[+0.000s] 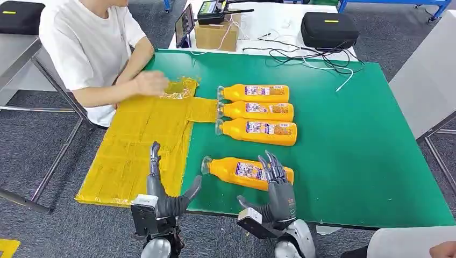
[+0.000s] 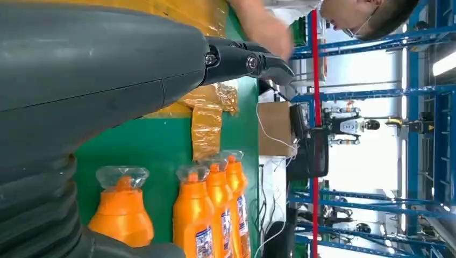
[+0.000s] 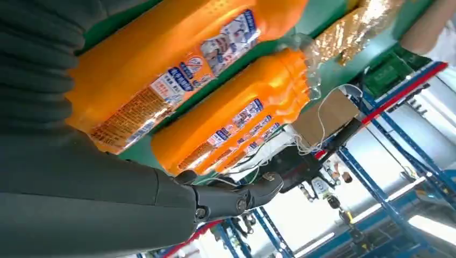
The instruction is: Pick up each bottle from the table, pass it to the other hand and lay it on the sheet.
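- Nearest the camera, the left hand (image 1: pixel 161 188) hovers over the near edge of the yellow sheet (image 1: pixel 134 156), fingers spread wide, thumb stuck out to the right, nothing in it.
- Up at the sheet's far end, a person's hand (image 1: pixel 150 82) moves over the crinkled yellow wrap.
- Sheet itself lies flat on the green table (image 1: pixel 349 150), running from the near-left edge up to a narrow tab that reaches toward the bottle caps.
- Moving right: the near bottle (image 1: pixel 239 171) lies on its side on the green, cap pointing left, just beside the sheet's right edge and apart from it.
- Right hand (image 1: pixel 277 185) is over that bottle's base end, fingers reaching across the label; whether they have closed on it or merely touch it, hard to tell from here.
- Beyond, a row of three bottles (image 1: pixel 255 111) lies side by side, caps to the left, touching one another.
- Far edge: a cardboard box (image 1: pixel 215 35) and a black case (image 1: pixel 329 28) on a white table.
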